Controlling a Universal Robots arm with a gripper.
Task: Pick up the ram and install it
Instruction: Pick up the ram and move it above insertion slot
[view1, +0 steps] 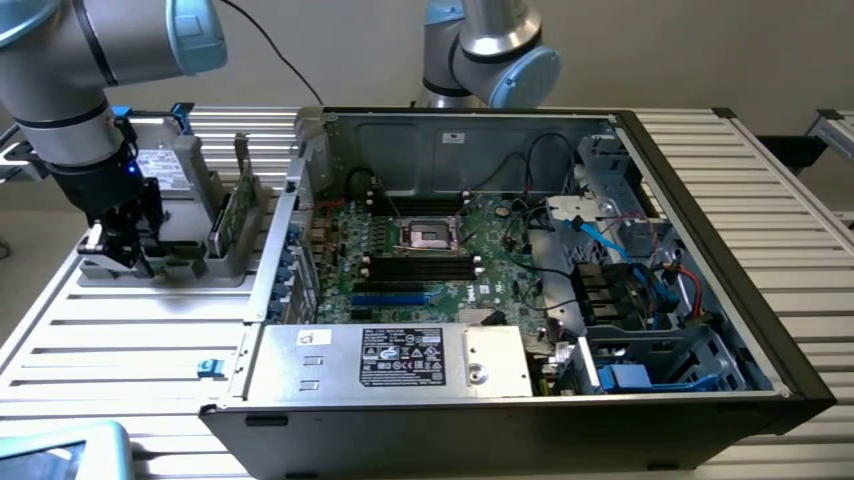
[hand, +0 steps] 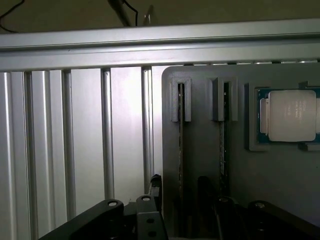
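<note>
Spread fingers (hand: 155, 184) of the black gripper (view1: 118, 258) straddle the thin green ram stick (hand: 180, 145), edge-up, lengthwise in its grey slotted holder (hand: 201, 135).

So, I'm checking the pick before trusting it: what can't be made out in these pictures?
Ram sticks, wrist view: edge-on in the gray holder, so labels and chips are hidden.
Processor, wrist view: cut off by the picture edge.
Gripper, exterior view: too dark to tell what it touches.
Motherboard slot latches, exterior view: too small.
</note>
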